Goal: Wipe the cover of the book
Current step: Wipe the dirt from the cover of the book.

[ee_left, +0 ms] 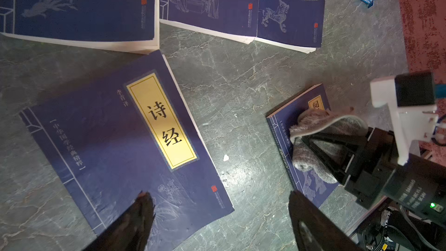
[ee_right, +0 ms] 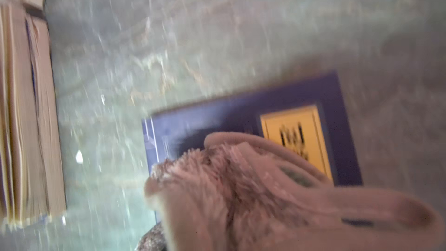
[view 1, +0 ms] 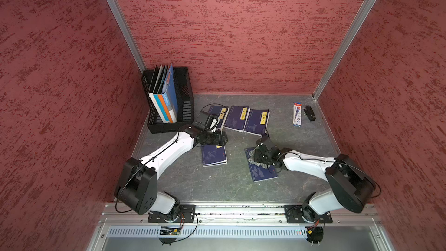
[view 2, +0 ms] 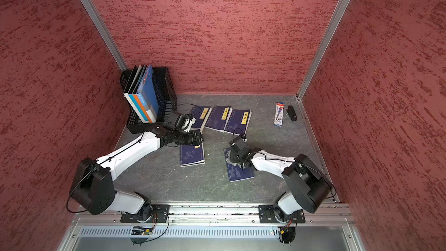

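Note:
A dark blue book (view 1: 264, 173) (view 2: 242, 175) with a yellow title label lies flat on the right of the table. My right gripper (view 1: 256, 157) (view 2: 232, 158) is down on the book's far half, shut on a grey fluffy cloth (ee_left: 321, 126) (ee_right: 241, 189). The cloth rests on the cover (ee_right: 212, 121) and hides the fingers in the right wrist view. My left gripper (view 1: 222, 138) (ee_left: 217, 195) is open, holds nothing, and hovers above the far end of a second dark blue book (view 1: 214, 156) (ee_left: 108, 141) in the middle.
Three more dark blue books (view 1: 237, 118) lie in a row at the back. A black basket (view 1: 185, 107) with upright folders stands at the back left. A pen box (view 1: 297, 114) and a small black object (view 1: 310, 113) lie at the back right.

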`<action>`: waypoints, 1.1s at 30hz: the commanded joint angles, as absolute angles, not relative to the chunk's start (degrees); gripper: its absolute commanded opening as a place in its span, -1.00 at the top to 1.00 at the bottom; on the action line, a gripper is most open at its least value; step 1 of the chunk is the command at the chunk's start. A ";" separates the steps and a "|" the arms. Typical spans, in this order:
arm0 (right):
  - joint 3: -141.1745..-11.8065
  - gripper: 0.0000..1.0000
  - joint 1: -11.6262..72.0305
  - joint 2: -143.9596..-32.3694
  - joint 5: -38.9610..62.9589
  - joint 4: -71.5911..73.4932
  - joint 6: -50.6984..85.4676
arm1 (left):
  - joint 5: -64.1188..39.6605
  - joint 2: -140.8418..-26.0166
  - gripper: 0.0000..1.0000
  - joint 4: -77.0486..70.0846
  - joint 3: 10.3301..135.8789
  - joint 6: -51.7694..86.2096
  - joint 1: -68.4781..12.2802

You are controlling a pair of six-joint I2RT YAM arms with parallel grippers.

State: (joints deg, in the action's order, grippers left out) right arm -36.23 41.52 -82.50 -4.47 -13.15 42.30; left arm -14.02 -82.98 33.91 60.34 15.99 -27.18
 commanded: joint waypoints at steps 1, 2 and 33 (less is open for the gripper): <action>-31.05 0.51 46.89 -78.73 0.35 -24.50 47.66 | -14.11 -82.65 -0.78 34.05 61.05 15.28 -26.64; -30.19 0.50 48.62 -77.35 0.67 -25.13 49.38 | -14.14 -82.85 -0.78 34.15 61.26 15.20 -26.65; -34.51 0.48 41.67 -86.06 -0.37 -16.86 41.48 | -14.08 -82.83 -0.81 34.81 61.67 15.70 -25.90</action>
State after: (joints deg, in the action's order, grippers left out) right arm -40.12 40.95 -88.68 -2.33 -7.64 39.24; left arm -14.06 -83.66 34.74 60.55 15.99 -26.65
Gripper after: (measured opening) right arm 0.260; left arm 0.905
